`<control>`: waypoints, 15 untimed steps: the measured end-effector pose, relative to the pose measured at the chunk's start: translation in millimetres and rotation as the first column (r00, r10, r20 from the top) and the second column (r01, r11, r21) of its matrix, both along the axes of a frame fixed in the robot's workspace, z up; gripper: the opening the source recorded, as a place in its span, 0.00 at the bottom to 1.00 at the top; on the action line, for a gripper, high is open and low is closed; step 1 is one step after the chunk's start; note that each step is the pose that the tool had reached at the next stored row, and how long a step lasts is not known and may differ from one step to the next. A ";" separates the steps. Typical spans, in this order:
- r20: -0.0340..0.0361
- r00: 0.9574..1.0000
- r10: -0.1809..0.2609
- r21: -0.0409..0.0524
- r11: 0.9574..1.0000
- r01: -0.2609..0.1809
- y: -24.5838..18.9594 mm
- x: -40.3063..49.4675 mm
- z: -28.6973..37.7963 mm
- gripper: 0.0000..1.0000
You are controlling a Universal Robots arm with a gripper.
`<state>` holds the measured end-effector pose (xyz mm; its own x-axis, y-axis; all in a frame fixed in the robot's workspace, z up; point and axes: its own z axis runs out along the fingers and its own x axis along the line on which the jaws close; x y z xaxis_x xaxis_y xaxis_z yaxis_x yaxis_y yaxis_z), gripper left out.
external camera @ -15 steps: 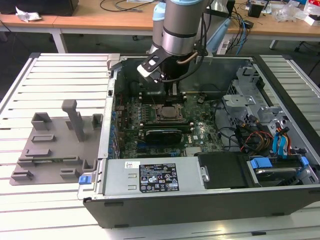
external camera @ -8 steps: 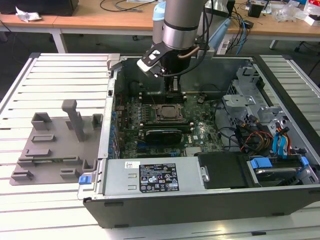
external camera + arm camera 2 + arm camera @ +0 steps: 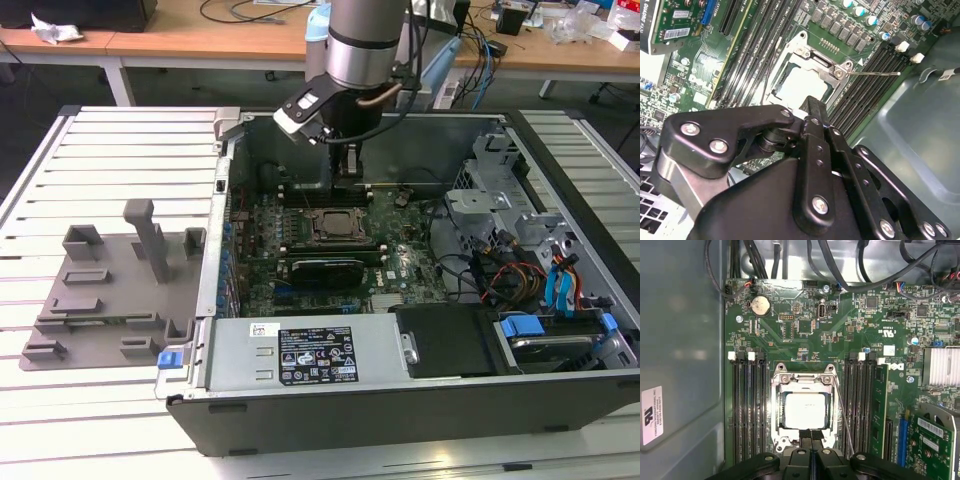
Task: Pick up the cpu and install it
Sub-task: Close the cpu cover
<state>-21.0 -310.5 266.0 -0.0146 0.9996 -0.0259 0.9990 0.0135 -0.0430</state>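
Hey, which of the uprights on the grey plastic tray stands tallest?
The narrow post on the grey tray, midway along its far side in the exterior view; it rises well above the low blocks around it.

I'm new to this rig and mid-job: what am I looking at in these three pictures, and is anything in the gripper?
The exterior view shows the whole scene. One robot arm reaches down into an open computer case that lies on a slatted table. A grey fixture tray sits on the exterior view's left.

The two wrist views come from cameras riding on the arm. They look past the black gripper at the green motherboard.

The silvery square is the cpu. It lies inside the metal socket frame, not in the gripper. The gripper's fingertips are pressed together with nothing between them, near the socket.
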 end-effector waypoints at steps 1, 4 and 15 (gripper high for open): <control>0.000 1.000 0.000 0.000 1.000 0.000 0.0 0.0 0.6 0.11; 0.000 1.000 0.000 0.000 1.000 0.000 0.0 0.0 2.6 0.11; 0.000 1.000 0.000 0.000 1.000 0.000 0.0 0.0 17.3 0.11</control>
<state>-21.0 -310.5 283.3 -0.0146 0.9996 -0.0258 0.9990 0.0135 -0.0429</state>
